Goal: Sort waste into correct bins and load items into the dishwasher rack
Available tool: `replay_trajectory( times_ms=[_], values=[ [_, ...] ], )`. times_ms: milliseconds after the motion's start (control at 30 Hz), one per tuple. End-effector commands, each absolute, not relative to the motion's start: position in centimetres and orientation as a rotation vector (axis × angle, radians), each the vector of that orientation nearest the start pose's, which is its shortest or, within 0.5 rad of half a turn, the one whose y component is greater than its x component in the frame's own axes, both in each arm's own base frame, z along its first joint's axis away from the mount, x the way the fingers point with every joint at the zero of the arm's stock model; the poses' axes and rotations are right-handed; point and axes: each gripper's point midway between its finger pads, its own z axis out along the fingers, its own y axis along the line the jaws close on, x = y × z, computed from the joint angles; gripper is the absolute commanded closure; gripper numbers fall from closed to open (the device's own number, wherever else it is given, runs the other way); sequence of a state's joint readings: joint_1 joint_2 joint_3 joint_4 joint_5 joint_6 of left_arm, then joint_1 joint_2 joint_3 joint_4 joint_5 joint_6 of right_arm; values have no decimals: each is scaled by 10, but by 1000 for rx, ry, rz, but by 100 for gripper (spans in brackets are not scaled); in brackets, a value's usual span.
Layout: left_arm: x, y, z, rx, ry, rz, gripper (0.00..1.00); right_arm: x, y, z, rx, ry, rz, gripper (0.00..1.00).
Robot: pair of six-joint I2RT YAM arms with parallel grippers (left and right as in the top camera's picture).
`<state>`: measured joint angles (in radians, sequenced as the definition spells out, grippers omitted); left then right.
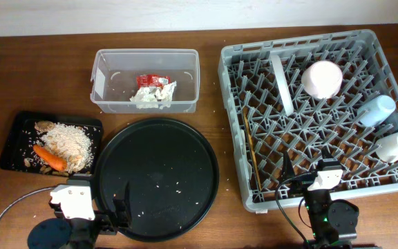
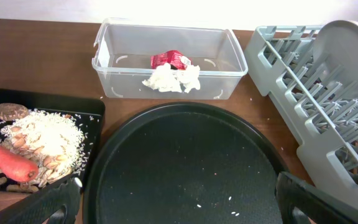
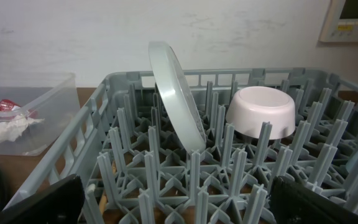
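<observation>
Find the left gripper (image 2: 179, 210) spread wide and empty over the near rim of the round black tray (image 2: 185, 162), the right gripper (image 3: 179, 208) likewise agape and bare at the dishwasher rack (image 3: 148, 180). Looks like late loading, with 1 upright plate (image 3: 176, 93) and 1 upturned pink bowl (image 3: 260, 112) racked, waste (image 2: 169, 78) in the clear bin (image 2: 123, 84). Probably calls next for pinching that tray's thin rim and standing it between tines. Lies flat beside the rack, matte, shallow, flecked with rice

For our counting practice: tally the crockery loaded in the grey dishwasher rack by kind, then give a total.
Plate: 1
Bowl: 1
Cups: 2, the blue cup and the white cup
Total: 4
</observation>
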<state>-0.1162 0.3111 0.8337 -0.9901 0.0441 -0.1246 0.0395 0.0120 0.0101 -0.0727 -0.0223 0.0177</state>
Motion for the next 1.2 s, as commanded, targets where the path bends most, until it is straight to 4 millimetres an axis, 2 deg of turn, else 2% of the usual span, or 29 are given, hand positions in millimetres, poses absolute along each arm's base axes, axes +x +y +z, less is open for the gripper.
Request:
replay_trajectory(
  times_ms=[0, 367, 500, 600, 733, 833, 933, 967, 1033, 1100, 1133, 1167],
  values=[
    [168, -26, 257, 3, 2042, -193, 1, 246, 14, 156, -39, 1648, 55, 1],
    [169, -21, 254, -18, 2049, -169, 1, 246, 14, 156, -39, 1648, 55, 2],
    [173, -12, 222, -64, 2073, -122, 1, 246, 14, 156, -39, 1648, 55, 2],
    [185, -13, 201, -61, 1975, -131, 0, 246, 14, 156, -39, 1648, 55, 2],
    [216, -15, 193, -54, 1796, -142, 1, 246, 14, 156, -39, 1648, 55, 2],
    [236, -17, 203, -45, 1588, -158, 1, 246, 14, 156, -39, 1648, 55, 2],
    [241, -18, 221, 28, 1406, -93, 1, 246, 14, 156, -39, 1648, 55, 2],
    [242, -19, 221, 65, 1384, -58, 1, 246, 14, 156, -39, 1648, 55, 2],
    [244, -19, 205, 145, 1443, 34, 0, 246, 14, 156, -39, 1648, 55, 2],
    [246, -19, 167, 132, 1601, 5, 1, 246, 14, 156, -39, 1648, 55, 2],
    [245, -20, 156, 111, 1646, -25, 1, 246, 14, 156, -39, 1648, 55, 2],
    [245, -21, 156, 116, 1646, -30, 0, 246, 14, 156, -39, 1648, 55, 2]
  ],
)
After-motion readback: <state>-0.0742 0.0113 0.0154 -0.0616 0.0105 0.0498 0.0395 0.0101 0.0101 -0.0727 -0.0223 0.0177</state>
